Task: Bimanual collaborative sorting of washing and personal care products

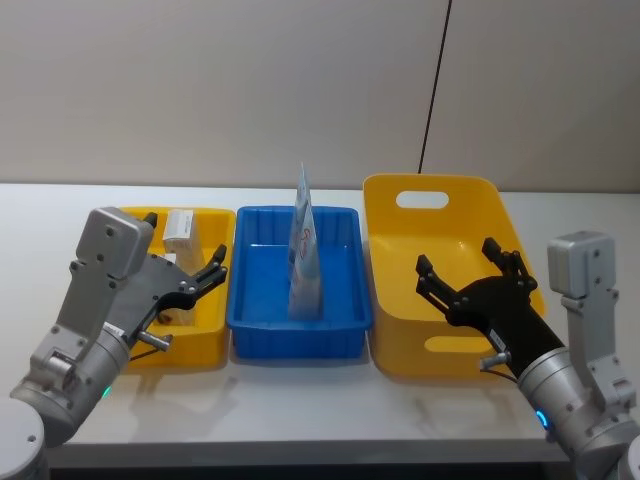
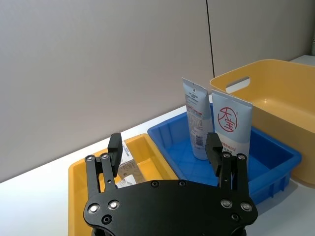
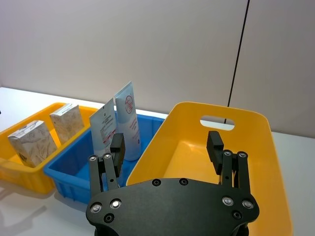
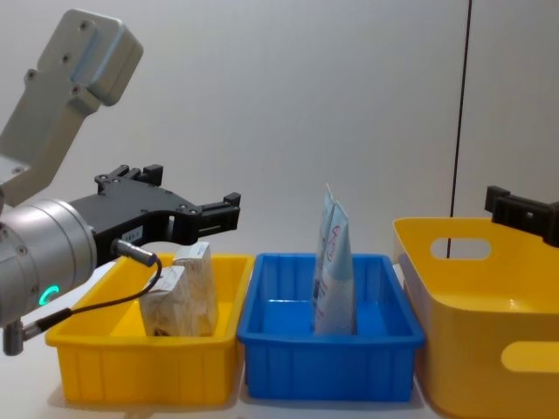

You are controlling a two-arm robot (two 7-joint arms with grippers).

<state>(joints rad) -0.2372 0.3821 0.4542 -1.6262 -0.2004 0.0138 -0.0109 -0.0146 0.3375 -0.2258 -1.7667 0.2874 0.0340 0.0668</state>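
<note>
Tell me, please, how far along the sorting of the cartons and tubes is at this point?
Done: two cartons sit in the small yellow tray and two tubes stand in the blue tray. In hand: nothing; the left gripper over that yellow tray and the right gripper over the large yellow bin both have open, empty fingers. Left: apparently little, as every product in view already sits in a tray.
</note>
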